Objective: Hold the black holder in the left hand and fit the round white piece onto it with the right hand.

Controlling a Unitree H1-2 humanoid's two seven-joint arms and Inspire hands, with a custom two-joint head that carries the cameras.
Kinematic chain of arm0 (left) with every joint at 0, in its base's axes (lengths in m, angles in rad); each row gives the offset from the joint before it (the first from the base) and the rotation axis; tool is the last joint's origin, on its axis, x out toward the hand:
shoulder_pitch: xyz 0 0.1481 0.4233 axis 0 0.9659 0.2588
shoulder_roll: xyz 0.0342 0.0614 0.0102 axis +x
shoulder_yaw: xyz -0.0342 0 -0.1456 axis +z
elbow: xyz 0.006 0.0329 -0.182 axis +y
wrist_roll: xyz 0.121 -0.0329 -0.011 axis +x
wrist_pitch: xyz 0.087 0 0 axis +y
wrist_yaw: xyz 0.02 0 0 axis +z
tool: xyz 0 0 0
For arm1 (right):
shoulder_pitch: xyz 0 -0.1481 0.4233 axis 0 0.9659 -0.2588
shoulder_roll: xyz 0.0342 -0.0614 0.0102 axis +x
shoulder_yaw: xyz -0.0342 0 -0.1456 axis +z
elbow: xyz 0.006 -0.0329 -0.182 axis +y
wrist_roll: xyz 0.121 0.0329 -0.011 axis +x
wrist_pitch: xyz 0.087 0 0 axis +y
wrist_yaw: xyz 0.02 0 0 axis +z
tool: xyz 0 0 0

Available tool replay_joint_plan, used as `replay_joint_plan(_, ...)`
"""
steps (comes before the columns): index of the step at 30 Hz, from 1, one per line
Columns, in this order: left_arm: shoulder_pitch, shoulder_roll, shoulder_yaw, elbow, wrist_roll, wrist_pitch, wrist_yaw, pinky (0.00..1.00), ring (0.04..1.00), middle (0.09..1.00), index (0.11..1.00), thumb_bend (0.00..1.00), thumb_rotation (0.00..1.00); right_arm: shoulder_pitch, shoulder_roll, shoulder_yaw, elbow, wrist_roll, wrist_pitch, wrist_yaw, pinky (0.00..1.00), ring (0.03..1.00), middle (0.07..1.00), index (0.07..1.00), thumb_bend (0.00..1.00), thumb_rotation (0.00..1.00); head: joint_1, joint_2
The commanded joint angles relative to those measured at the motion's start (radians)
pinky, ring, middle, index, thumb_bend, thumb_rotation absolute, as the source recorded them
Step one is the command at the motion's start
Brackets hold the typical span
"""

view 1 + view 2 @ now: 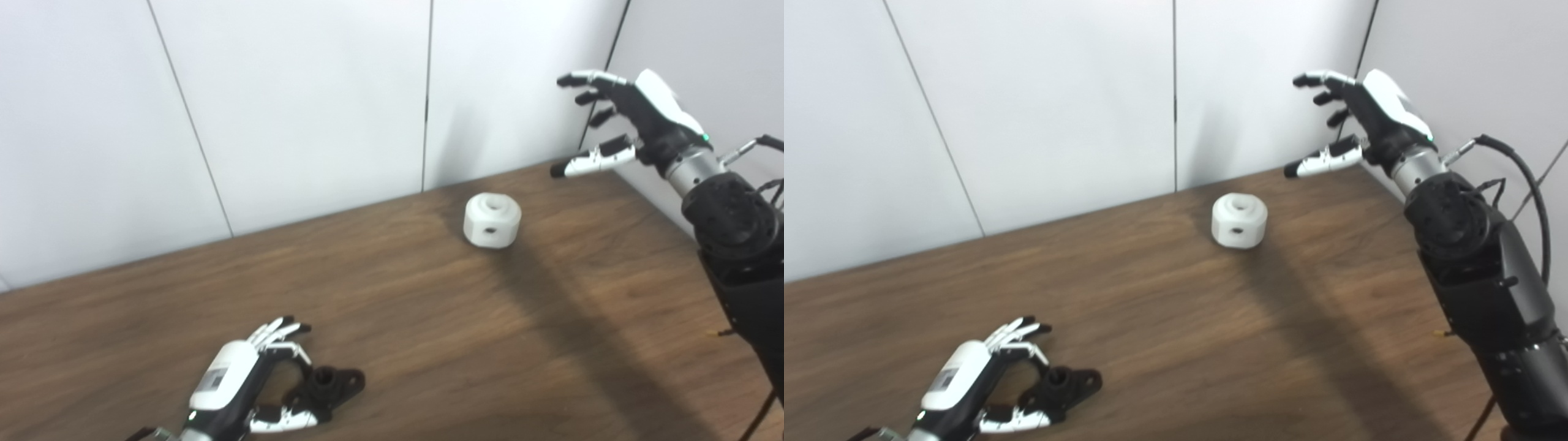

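White wall panels stand behind a dark wooden table [392, 306]. Near its front left edge the black holder [331, 387] lies on the wood, with the left hand [245, 386] cupped around it, fingers [278, 331] spread above and thumb below; whether they actually grip it, I cannot tell. The round white piece [492, 220] sits well apart, toward the back right. The right hand [631, 119] hovers above and beyond it, fingers released and spread, holding nothing.

A dark wood-grain table [380, 306] stretches before me to plain white wall panels [294, 104] split by thin dark seams, a second white wall [723, 55] closing the corner at right, under soft, even light.
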Motion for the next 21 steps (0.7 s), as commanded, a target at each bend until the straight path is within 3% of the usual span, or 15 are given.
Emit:
replay_joint_plan(1,0.084,0.037,-0.023,0.145,0.032,0.013,-0.033,0.94,0.949,0.867,0.484,0.52,0.05,-0.035,-0.052,0.004,0.017,0.012,-0.008,0.023,0.69,0.853,0.903,0.870,0.83,0.24,-0.001,0.000)
replay_joint_plan(6,0.080,0.039,-0.012,0.172,0.027,-0.004,-0.033,0.95,0.958,0.872,0.484,0.52,0.05,-0.062,-0.048,0.068,0.084,0.017,0.015,0.080,0.70,0.879,0.943,0.914,0.84,0.22,0.004,-0.009)
replay_joint_plan(12,0.083,0.042,-0.007,0.179,0.025,-0.016,-0.033,0.96,0.958,0.874,0.484,0.52,0.05,-0.106,-0.020,0.166,0.184,-0.016,0.033,0.088,0.75,0.921,0.960,0.928,0.88,0.28,0.003,-0.007)
replay_joint_plan(21,0.090,0.039,-0.003,0.163,0.027,-0.017,-0.041,0.95,0.954,0.874,0.484,0.52,0.05,-0.157,0.044,0.231,0.341,-0.003,0.030,0.087,0.76,0.936,0.977,0.936,0.97,0.39,0.013,-0.005)
